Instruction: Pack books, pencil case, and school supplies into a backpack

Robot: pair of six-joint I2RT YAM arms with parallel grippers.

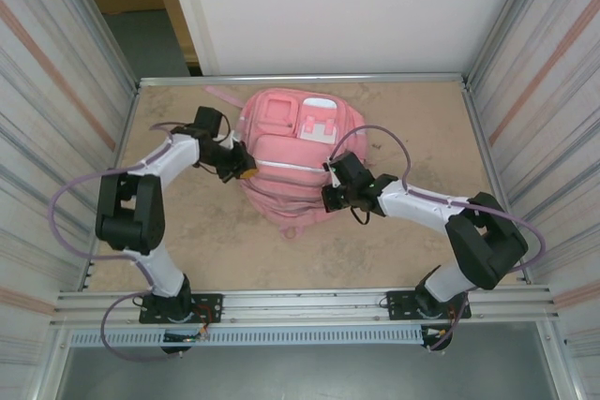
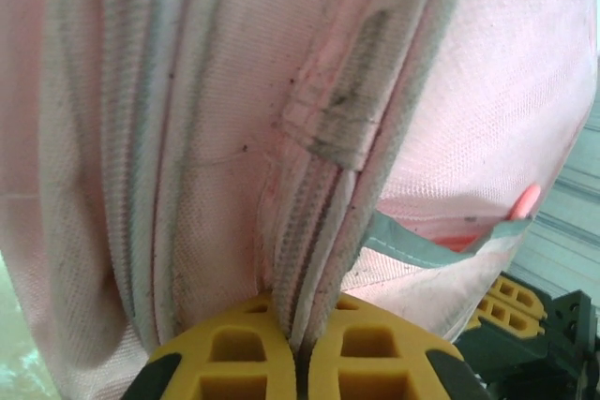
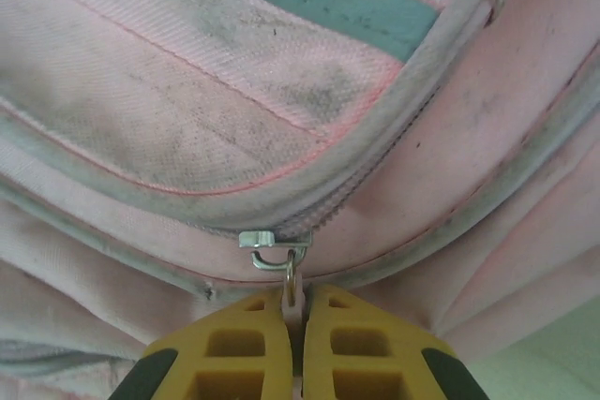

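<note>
The pink backpack (image 1: 292, 152) lies mid-way across the table (image 1: 197, 227), toward its far side. The left gripper (image 2: 298, 348) is pinched tight on a piped fold (image 2: 323, 203) at the bag's left edge, perhaps a zip seam. The right gripper (image 3: 296, 320) clamps a metal zip pull (image 3: 277, 248) on the bag's right side.

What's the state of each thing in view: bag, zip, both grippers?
left gripper: shut on a piped seam of the backpack.
right gripper: shut on the zipper pull.
backpack: lying front-up on the table, pinched from both sides.
zipper: teeth closed right of the slider; the rest is unclear.
zipper pull: clamped, upright.
</note>
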